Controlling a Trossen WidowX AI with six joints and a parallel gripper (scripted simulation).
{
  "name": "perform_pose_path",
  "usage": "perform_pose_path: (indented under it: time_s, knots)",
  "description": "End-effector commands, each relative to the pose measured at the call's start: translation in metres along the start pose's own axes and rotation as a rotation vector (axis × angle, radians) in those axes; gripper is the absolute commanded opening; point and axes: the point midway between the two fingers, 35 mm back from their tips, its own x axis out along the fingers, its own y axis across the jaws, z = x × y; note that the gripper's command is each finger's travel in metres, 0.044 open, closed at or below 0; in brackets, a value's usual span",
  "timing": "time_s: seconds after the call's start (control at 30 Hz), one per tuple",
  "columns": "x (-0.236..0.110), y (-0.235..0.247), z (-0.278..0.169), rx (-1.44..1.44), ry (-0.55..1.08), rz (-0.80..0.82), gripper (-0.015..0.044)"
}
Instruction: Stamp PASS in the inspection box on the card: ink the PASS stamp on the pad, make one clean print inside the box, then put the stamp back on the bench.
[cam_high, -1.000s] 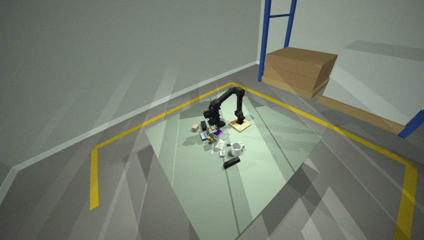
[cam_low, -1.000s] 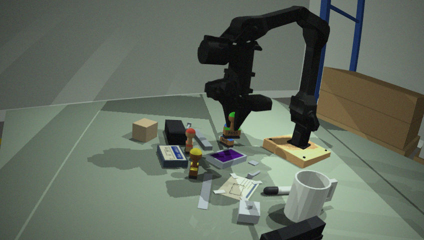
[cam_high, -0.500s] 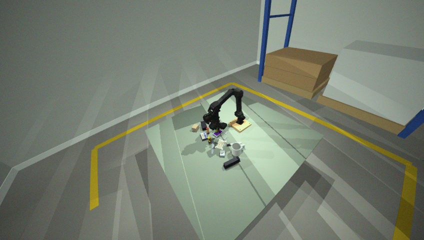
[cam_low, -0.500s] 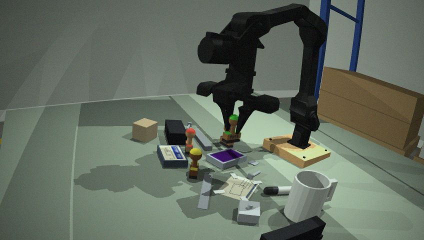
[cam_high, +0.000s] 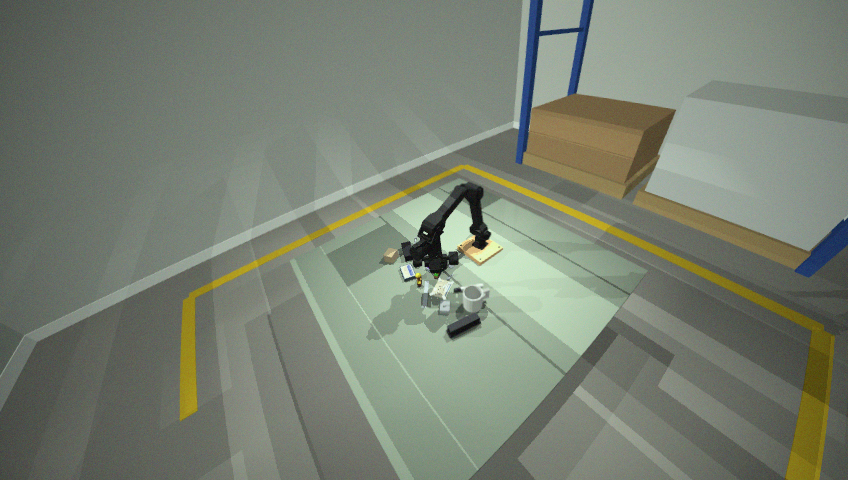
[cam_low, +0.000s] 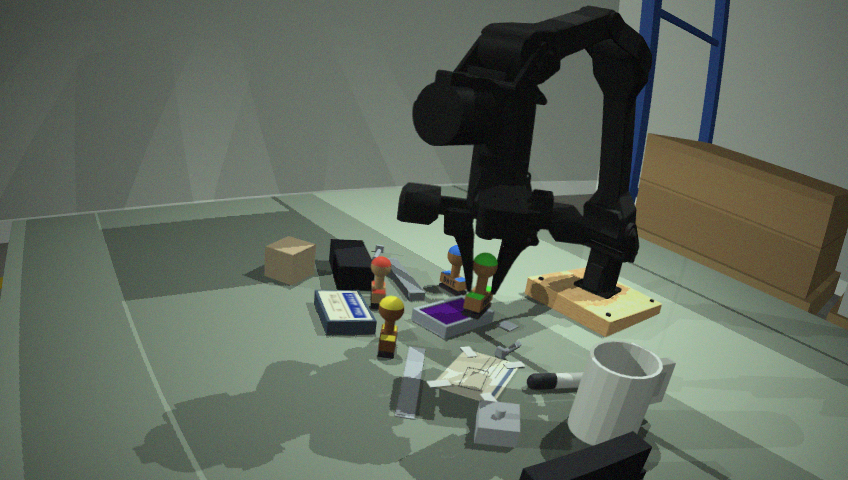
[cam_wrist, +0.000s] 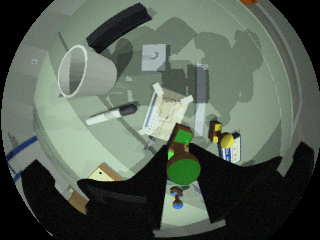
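Dim, flat grey light overall; pale streaks fan across wall and floor; soft dark shadows pool on the desk (cam_low: 238, 333) toward the camera, implying light from behind; wrist view fisheye-warped, black at its rim; top view coarse, details tiny.

Pale green bench (cam_low: 226, 350), carrying card (cam_low: 476, 374), ink pad (cam_low: 446, 315), mug (cam_low: 615, 392), marker (cam_low: 553, 380), cardboard cube (cam_low: 289, 259)

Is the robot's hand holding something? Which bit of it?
Yes. The hand is shut on the green-topped stamp, pinching its wooden handle just under the green knob, with the stamp's base low over the purple ink pad.
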Motion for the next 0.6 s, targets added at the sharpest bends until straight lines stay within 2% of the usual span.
perform_pose_path:
  time_s: [0.0,0.57]
  knots:
    - [0.002,0.0076,0.0207,-0.139,0.0,0.008,0.0]
    - [0.0099,0.0085,0.0245,-0.162,-0.002,0.008,0.0]
